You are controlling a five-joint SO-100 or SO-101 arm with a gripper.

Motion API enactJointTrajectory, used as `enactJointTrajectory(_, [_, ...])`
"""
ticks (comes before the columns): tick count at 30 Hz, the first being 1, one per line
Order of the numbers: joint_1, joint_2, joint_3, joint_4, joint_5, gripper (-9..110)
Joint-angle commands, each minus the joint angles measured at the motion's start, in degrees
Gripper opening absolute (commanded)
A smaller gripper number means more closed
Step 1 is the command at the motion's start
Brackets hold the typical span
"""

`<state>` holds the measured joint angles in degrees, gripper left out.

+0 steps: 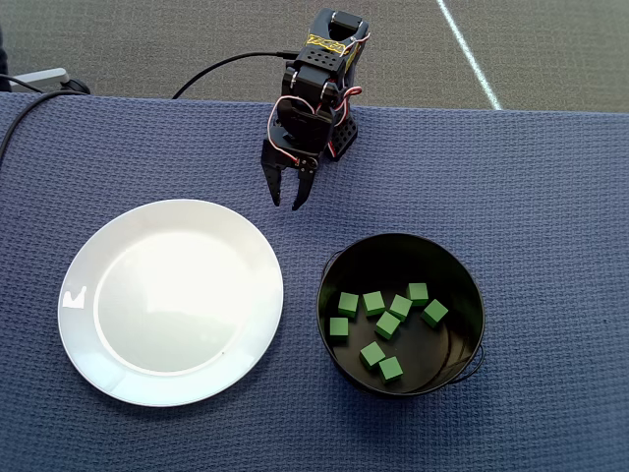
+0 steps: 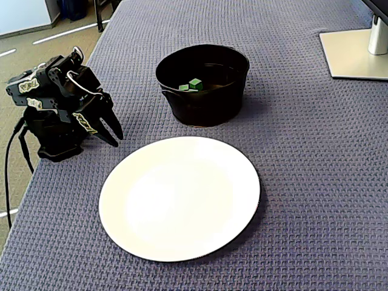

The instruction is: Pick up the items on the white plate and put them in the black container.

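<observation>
Blue woven cloth [image 1: 550, 197] covers the whole table, and on my overhead feed I count one white plate [image 1: 118, 364] at lower left and one black container [image 1: 339, 270] at lower right, near each other but not touching. The plate is bare; I see nothing green on it in either view.

All the green cubes [image 1: 387, 325] I can find lie inside the container: I count nine from above, scattered on its shiny floor, some touching. The fixed view shows only a couple of them [image 2: 195, 83] over the near wall. A thin wire handle [image 1: 476, 365] hangs along the pot's lower right rim.

The single arm [image 1: 319, 93] sits folded at top centre of the overhead picture, at the table's far edge, well apart from plate and pot. Its gripper [image 1: 286, 204] points down toward the cloth with the two fingers slightly apart and nothing between them; the fixed view [image 2: 112, 137] shows the same at left.

A black cable [image 1: 221, 67] runs off from the base to the upper left. In the fixed view a pale monitor stand [image 2: 351, 57] occupies the upper right corner. Nothing stands between arm, plate and pot.
</observation>
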<state>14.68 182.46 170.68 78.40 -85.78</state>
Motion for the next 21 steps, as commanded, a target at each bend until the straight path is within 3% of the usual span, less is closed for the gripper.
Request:
enactJointTrajectory(1, [12.92,-0.09,-12.48,5.27,32.87,11])
enactJointTrajectory(3, [13.18,-0.09,-12.66,5.62,32.87,23])
enactJointTrajectory(7, [13.18,-0.09,-12.74,5.80,33.66,33])
enactJointTrajectory(16, [12.92,-0.09,-13.62,5.62,33.93,33])
enactJointTrajectory(21, [11.34,-9.40,-19.25,3.78,35.51,30])
